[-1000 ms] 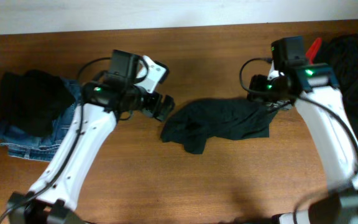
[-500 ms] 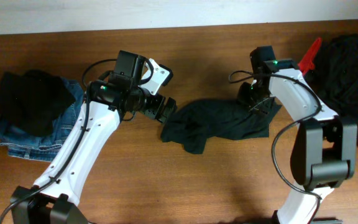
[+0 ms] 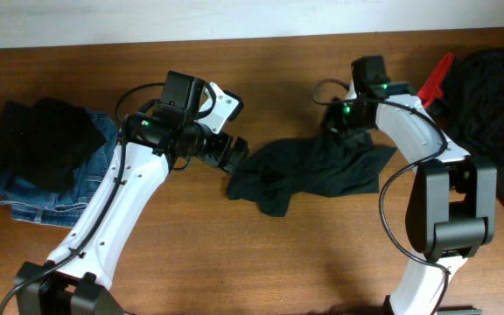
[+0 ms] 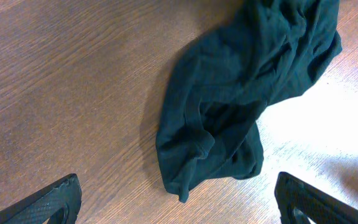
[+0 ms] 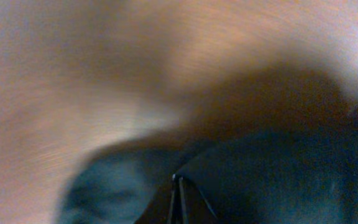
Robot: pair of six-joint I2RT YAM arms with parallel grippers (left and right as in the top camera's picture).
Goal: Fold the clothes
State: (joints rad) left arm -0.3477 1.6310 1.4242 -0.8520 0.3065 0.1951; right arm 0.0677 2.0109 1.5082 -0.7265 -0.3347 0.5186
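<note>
The clothes being handled are a very dark teal-black T-shirt [image 3: 309, 171], crumpled on the wooden table [image 3: 234, 262] between the two arms. My left gripper [image 3: 233, 153] hovers at its left end, jaws wide open and empty. In the left wrist view the T-shirt [image 4: 241, 93] lies ahead of the left gripper [image 4: 176, 190], its nearest corner reaching between the fingertips. My right gripper [image 3: 341, 122] sits at the shirt's upper right edge. The blurred right wrist view shows the right gripper [image 5: 178, 180] with fingers pressed together amid dark cloth [image 5: 278, 180], shut on the fabric.
A black garment on folded blue jeans [image 3: 46, 162] lies at the far left. Another dark garment pile [image 3: 497, 105] fills the far right, with a red object [image 3: 436, 74] beside it. The table's back edge runs along a white wall.
The right gripper has shifted up and left along the shirt's upper right edge and has gone from open to shut. The left arm has stayed put, still open.
</note>
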